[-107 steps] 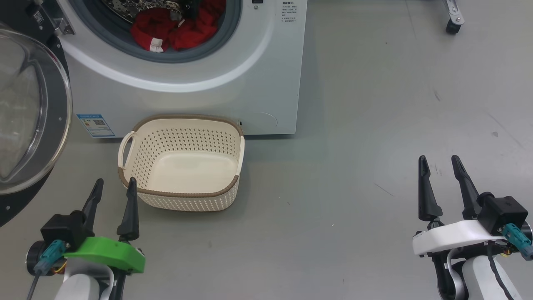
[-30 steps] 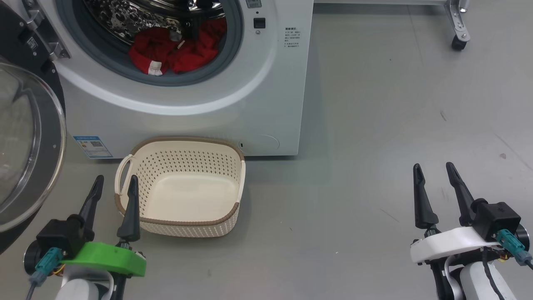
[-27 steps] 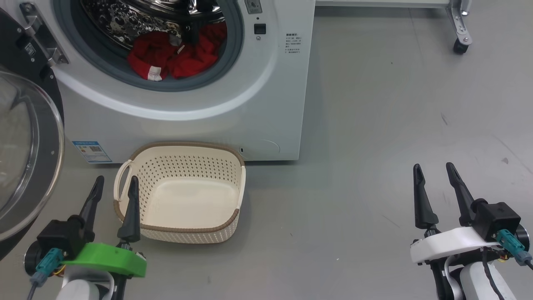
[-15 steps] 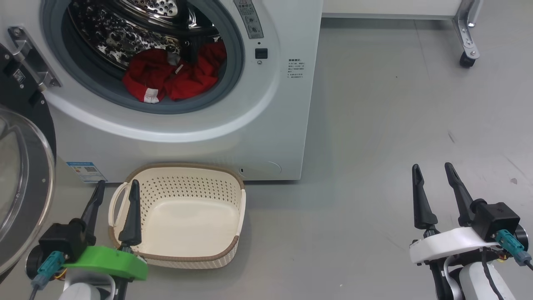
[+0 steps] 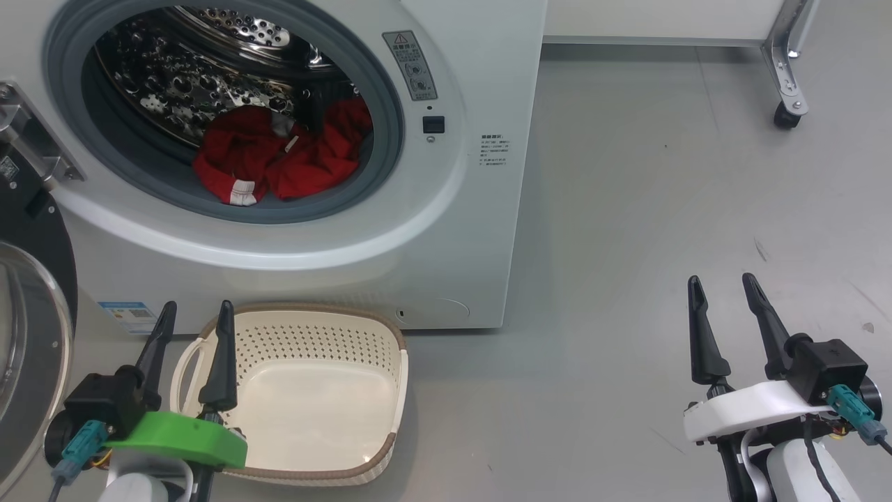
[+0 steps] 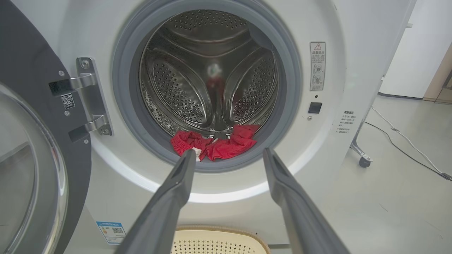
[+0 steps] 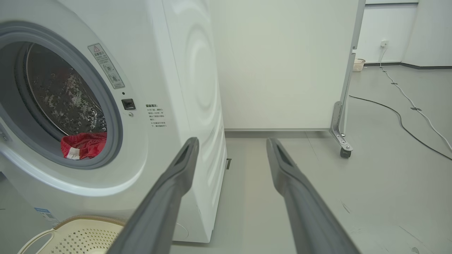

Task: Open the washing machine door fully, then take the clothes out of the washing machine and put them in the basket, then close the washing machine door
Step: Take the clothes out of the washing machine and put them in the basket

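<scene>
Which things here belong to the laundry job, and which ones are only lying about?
For the job: washing machine; its open door; red clothes in the drum; cream basket, empty.
Lying about: wheeled frame leg; black cable.

Grey floor (image 5: 627, 209) carries the white washing machine (image 5: 474, 230), and the cream basket (image 5: 313, 339) sits just in front of it. Away right, a castor (image 5: 786, 115) stands and a cable (image 7: 402, 123) trails.

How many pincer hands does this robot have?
2. The left gripper hangs open near the basket; the right gripper hangs open over the floor.
</scene>
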